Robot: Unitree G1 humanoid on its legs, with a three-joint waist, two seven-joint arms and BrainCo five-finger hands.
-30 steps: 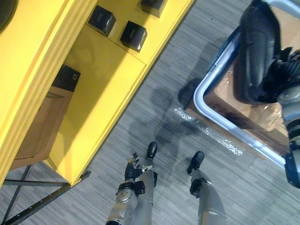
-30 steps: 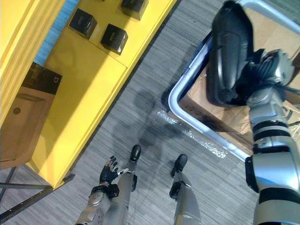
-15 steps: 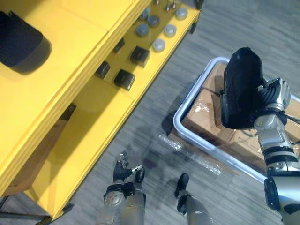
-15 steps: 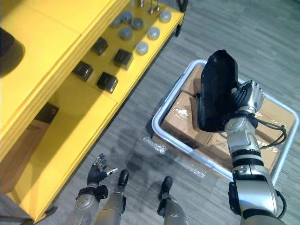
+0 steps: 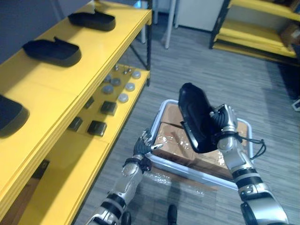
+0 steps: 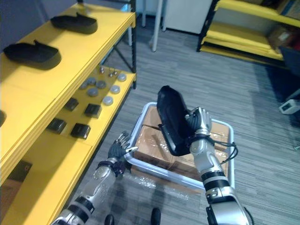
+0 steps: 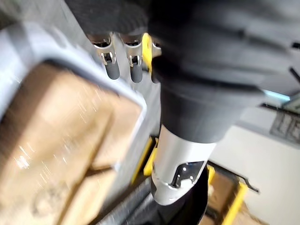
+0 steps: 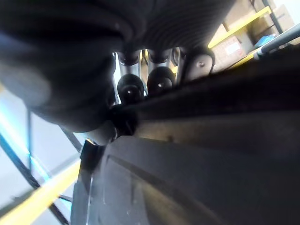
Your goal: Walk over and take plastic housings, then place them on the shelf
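Head camera swung way up from the floor, so the top board of the yellow shelf [image 5: 70, 84] is in shot now, with flat black housings [image 5: 52, 49] lying on it. The left hand [image 5: 143, 145] came up from down by the legs and now sits, fingers loose, right by the grey tube rim of the cart [image 6: 136, 131]. The right hand [image 5: 222, 123] and its long black plastic housing [image 5: 197, 117] went from the upper right corner to mid-view, over the cart's boxes
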